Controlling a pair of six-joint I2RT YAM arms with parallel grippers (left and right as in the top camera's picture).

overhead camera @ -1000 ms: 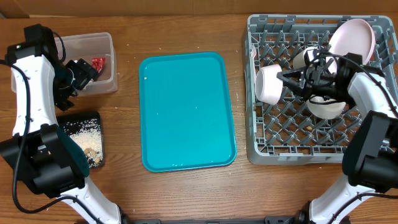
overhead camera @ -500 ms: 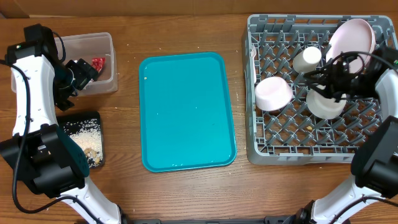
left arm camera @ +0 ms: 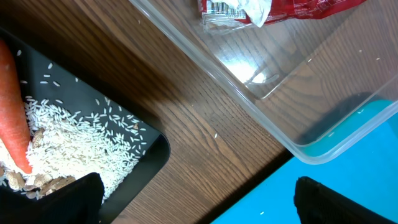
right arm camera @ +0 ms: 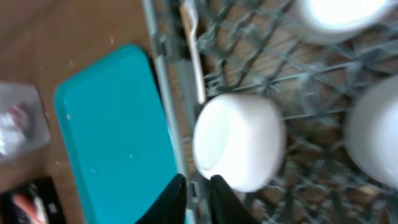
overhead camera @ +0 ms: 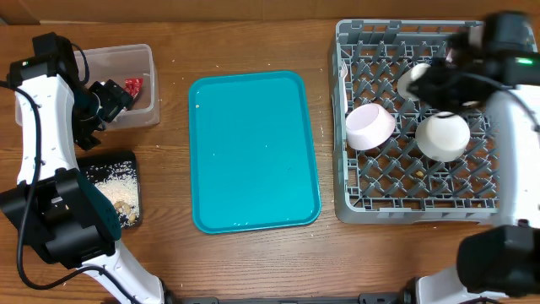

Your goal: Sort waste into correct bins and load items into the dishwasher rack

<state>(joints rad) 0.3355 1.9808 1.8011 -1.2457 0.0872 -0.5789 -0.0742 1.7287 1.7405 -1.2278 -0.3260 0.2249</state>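
The grey dishwasher rack [overhead camera: 354,198] holds two white bowls [overhead camera: 369,127] [overhead camera: 443,137], a white cup [overhead camera: 415,80] and a white fork [right arm camera: 193,56] along its left wall. My right gripper [right arm camera: 198,199] hangs high above the rack, near the white cup. Its fingers are almost together and hold nothing. My left gripper [left arm camera: 199,205] stands wide open and empty beside the clear tub [overhead camera: 143,114], which holds a red wrapper [overhead camera: 132,85]. The black tray [left arm camera: 155,152] holds a carrot [left arm camera: 12,106] and rice [left arm camera: 81,137]. The plate is hidden by my right arm.
A bare teal tray [overhead camera: 253,152] lies mid-table between the bins and the rack. Wooden tabletop [overhead camera: 169,253] surrounds it. The right arm [overhead camera: 506,51] reaches over the rack's far right corner.
My right gripper has let go of the left bowl, which now rests in the rack. The arm has risen and swung toward the rack's far right. The left arm has not moved.
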